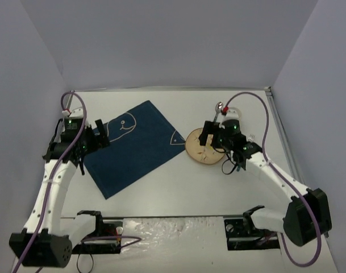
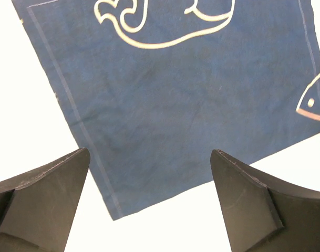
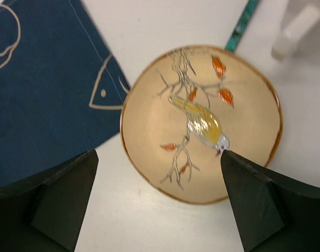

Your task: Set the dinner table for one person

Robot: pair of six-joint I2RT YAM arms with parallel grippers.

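Observation:
The dinner table (image 1: 173, 190) is a plain white top. A dark blue placemat (image 1: 133, 145) with white line drawings lies on it at an angle. My left gripper (image 1: 103, 135) hovers open over the mat's left edge. In the left wrist view the placemat (image 2: 175, 105) fills the upper frame, and nothing sits between the left gripper's (image 2: 149, 173) fingers. A beige plate (image 1: 205, 152) painted with a bird rests just right of the mat. My right gripper (image 1: 210, 141) is open above it. The plate (image 3: 202, 121) lies flat beyond the right gripper (image 3: 160, 168).
A spoon (image 1: 219, 108) and a white cup (image 1: 234, 114) lie behind the plate, and a fork (image 1: 251, 136) to its right. A teal handle (image 3: 247, 18) and the white cup (image 3: 301, 26) show at the top of the right wrist view. Walls enclose the table.

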